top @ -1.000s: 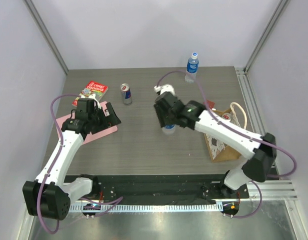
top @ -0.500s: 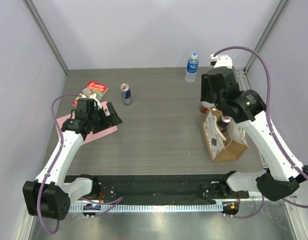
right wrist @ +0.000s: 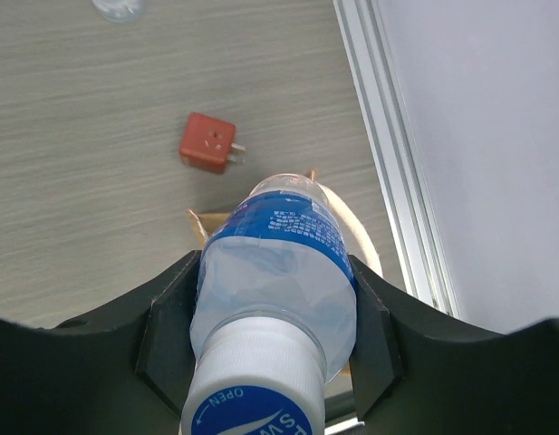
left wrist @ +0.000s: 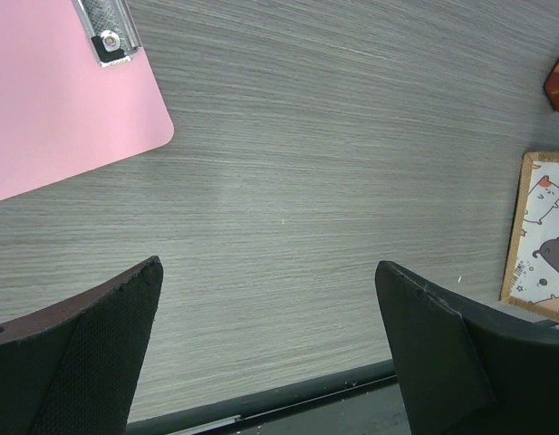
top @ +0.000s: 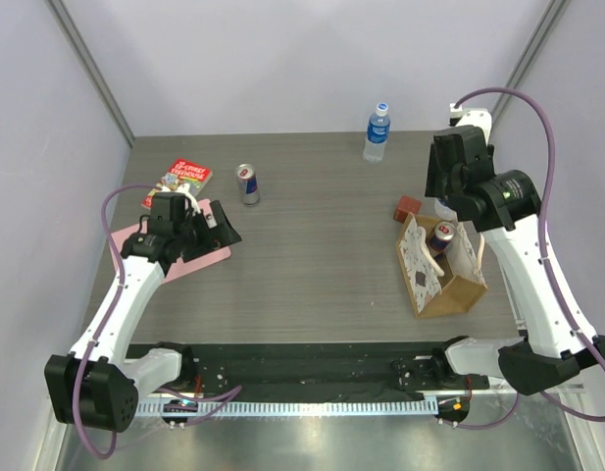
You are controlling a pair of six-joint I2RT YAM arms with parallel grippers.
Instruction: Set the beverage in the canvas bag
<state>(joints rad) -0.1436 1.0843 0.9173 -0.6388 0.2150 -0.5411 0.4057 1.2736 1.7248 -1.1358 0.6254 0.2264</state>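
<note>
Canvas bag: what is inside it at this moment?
The top view shows a silver can with red and blue marks inside the canvas bag. Its floor is hidden by the walls. The water bottle is clamped in the right hand, not inside.

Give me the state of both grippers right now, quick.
The left gripper is open, holding nothing.
The right gripper is shut on the water bottle.
</note>
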